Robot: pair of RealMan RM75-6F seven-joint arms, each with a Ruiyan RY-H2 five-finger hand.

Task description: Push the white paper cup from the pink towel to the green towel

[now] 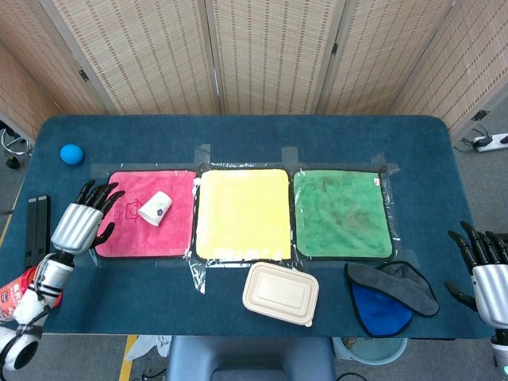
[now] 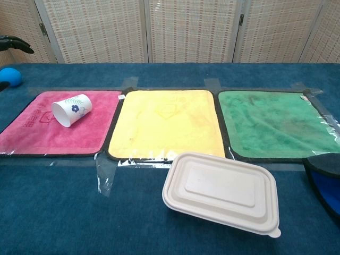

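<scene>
Lying right of left hand (image 1: pixel 78 224) — white paper cup (image 1: pixel 155 208).

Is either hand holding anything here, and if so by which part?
Nothing is held. The left hand is open beside the pink towel, apart from the white paper cup; the right hand is open too.

Three towels lie side by side across the middle of the table (image 1: pixel 238 135): the left towel (image 1: pixel 127 234), the middle towel (image 1: pixel 242 214) and the right towel (image 1: pixel 341 214). A paper cup (image 1: pixel 155 208) lies on its side on the left towel. A lidded box (image 1: pixel 280 293) sits at the front edge before the middle towel, a folded cloth (image 1: pixel 389 298) toward the front right corner, and a ball (image 1: pixel 71 153) near the back left corner.
</scene>
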